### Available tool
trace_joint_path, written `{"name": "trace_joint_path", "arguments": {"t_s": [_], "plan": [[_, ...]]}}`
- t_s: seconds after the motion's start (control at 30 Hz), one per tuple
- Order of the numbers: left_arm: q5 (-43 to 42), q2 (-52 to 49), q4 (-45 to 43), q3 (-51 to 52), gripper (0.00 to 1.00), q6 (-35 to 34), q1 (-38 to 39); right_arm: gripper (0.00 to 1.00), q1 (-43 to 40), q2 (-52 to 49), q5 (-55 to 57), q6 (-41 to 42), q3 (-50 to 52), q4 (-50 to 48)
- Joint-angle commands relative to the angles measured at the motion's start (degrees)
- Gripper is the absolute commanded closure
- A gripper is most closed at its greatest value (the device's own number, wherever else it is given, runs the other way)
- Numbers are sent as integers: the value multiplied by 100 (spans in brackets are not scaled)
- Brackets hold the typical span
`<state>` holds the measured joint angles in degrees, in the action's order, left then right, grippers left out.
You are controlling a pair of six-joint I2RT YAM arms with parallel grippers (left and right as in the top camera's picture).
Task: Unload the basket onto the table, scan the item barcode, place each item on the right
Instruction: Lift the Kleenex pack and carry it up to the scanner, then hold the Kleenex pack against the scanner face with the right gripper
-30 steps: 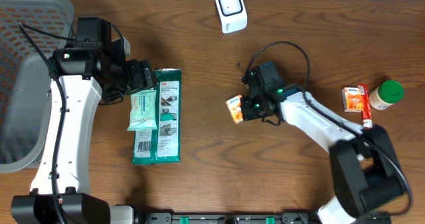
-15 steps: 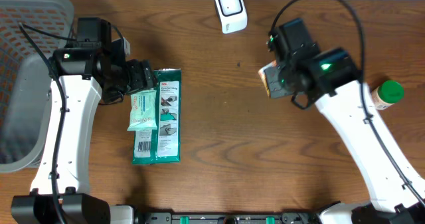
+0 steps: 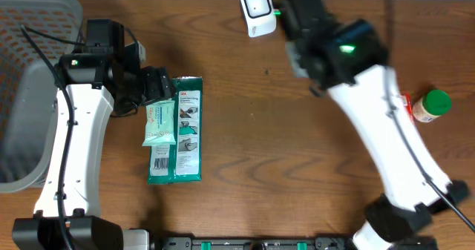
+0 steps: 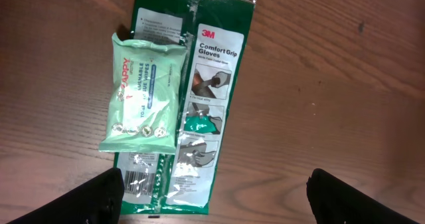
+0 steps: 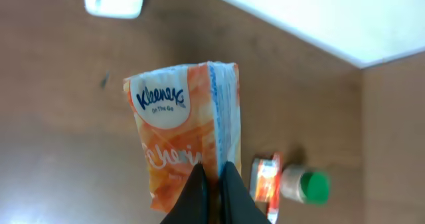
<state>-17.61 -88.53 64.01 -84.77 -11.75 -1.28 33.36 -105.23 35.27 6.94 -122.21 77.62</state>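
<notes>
- Far left of the overhead frame: a grey mesh basket (image 3: 33, 27) stands at the table edge, beside the left arm.
- Left of centre: the left gripper (image 4: 216, 191) hangs above two flat packs with its jaws spread wide and nothing between them. Its dark fingers (image 4: 99, 197) show only at the lower corners of the left wrist view.
- Below it, a pale green wipes pack (image 4: 143, 94) lies on the left half of a dark green glove pack (image 4: 212, 84). Both lie flat on the wooden table (image 3: 260, 168).
- Upper centre: a white scanner (image 3: 257, 10) stands on the table near the top edge.
- Just right of the scanner: the right gripper (image 5: 214, 174) is raised off the table, its jaws pinched tight on the lower edge of the orange-and-white tissue pack (image 5: 182, 134).
- That pack fills the middle of the right wrist view, logo side towards the camera, with the scanner in that view's upper left. From overhead the arm hides the pack.
- Right edge: a green-capped bottle (image 3: 432, 105) lies on the table, a small orange packet (image 5: 264, 177) just beside it.
</notes>
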Motion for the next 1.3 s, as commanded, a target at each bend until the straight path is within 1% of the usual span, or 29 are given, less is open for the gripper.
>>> {"name": "trace_joint_path", "arguments": {"t_s": [0.0, 0.3, 0.4, 0.53, 0.6, 0.73, 0.93, 1.2, 1.27], "plan": [[79, -20, 2, 9, 11, 72, 9, 99, 313, -455, 1305, -498, -74, -509], [79, -20, 2, 9, 11, 72, 9, 99, 455, -1617, 1453, -2245, -74, -2581], [79, -20, 2, 9, 11, 72, 9, 99, 437, -1945, 1703, -2496, -74, -3390], [79, -20, 2, 9, 11, 72, 9, 99, 341, -2350, 1786, -3195, -74, -4601], [79, -20, 2, 9, 11, 72, 9, 99, 282, -2562, 1786, -3429, -74, -5034], [79, -20, 2, 9, 11, 72, 9, 99, 153, -2935, 1792, -3497, -74, -5574], [79, -20, 2, 9, 11, 72, 9, 99, -155, -3569, 1886, -3792, -74, -6721], [79, -20, 2, 9, 11, 72, 9, 99, -260, -4234, 1829, -4627, -74, -7458], [79, -20, 2, 9, 11, 72, 9, 99, -258, -4328, 1825, -4666, -74, -7683]]}}
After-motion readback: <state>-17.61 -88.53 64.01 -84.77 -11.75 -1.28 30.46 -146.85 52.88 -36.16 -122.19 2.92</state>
